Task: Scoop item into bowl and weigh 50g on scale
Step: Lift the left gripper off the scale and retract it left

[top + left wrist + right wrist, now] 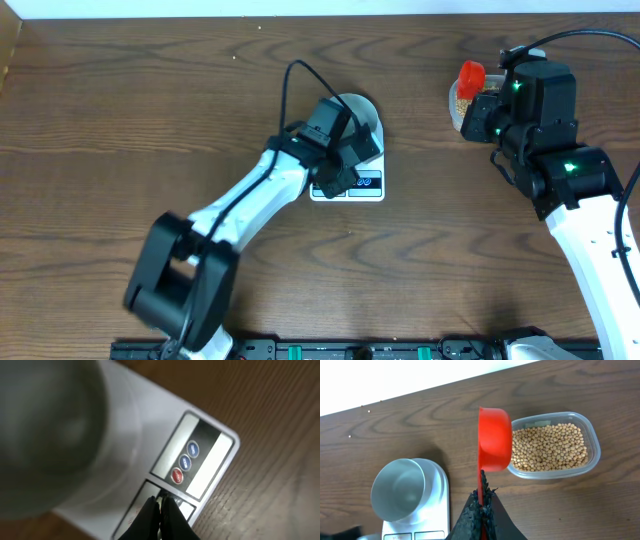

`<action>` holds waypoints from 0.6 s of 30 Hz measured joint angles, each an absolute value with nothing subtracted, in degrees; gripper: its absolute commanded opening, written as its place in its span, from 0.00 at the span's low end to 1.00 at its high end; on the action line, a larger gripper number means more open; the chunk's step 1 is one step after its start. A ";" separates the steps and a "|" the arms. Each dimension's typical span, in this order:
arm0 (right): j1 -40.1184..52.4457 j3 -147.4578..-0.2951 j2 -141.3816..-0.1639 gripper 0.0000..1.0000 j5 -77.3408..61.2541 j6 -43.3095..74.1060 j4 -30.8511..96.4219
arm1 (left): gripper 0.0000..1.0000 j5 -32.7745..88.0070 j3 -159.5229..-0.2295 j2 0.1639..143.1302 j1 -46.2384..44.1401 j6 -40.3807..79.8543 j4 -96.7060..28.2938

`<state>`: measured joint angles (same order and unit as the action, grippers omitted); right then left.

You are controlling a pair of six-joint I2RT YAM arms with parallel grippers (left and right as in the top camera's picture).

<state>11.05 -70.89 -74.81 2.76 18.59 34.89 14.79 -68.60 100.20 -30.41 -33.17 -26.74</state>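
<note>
Two robot arms work at a wooden table. The left gripper has its dark fingers pressed together, with nothing between them, and points down at the front panel of the white digital scale. The tips sit over the panel strip just short of the red button, with two blue buttons in a row beyond it; whether the tips actually touch the panel cannot be told. Up and to the left of those fingers, a small round pale bowl stands on the scale's platform, blurred by its closeness to the wrist camera.

Across the table, well away from the scale, the right gripper is clamped on the thin handle of a red scoop. The scoop's cup rises straight ahead of the fingertips, turned on its side so that its inside is hidden. The cup overlaps the near end of a clear plastic tub that lies ahead and to the right of the gripper. A bed of tan-yellow soybeans fills the tub. From the right wrist camera, the bowl and scale lie to the lower left of this gripper, apart from the tub.
</note>
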 measured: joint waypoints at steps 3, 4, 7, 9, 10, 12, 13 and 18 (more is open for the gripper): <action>11.05 -70.89 -74.81 0.01 2.76 18.59 34.89 | 0.07 14.66 -68.60 96.75 -30.41 -33.19 -26.98; 11.05 -70.89 -74.81 0.01 2.74 18.59 34.89 | 0.07 14.66 -68.60 95.79 -30.41 -33.17 -27.09; 11.05 -70.89 -74.78 0.01 2.76 18.59 34.89 | 0.07 14.66 -68.60 93.51 -30.41 -33.17 -27.94; 11.05 -70.89 -74.72 0.01 2.79 18.59 34.89 | 0.07 14.66 -68.60 92.47 -30.41 -33.17 -28.75; 11.05 -70.89 -74.70 0.01 2.90 18.59 34.89 | 0.07 14.66 -68.60 91.98 -30.39 -33.17 -29.19; 11.05 -70.89 -74.59 0.01 3.44 18.61 34.85 | 0.07 14.68 -68.60 91.09 -30.13 -33.17 -30.06; 11.05 -70.89 -74.52 0.01 3.86 18.59 34.79 | 0.07 14.68 -68.60 90.70 -29.80 -33.19 -30.39; 10.74 -70.89 -74.50 0.01 6.72 18.61 32.67 | 0.07 14.66 -68.58 87.79 -25.28 -33.19 -30.55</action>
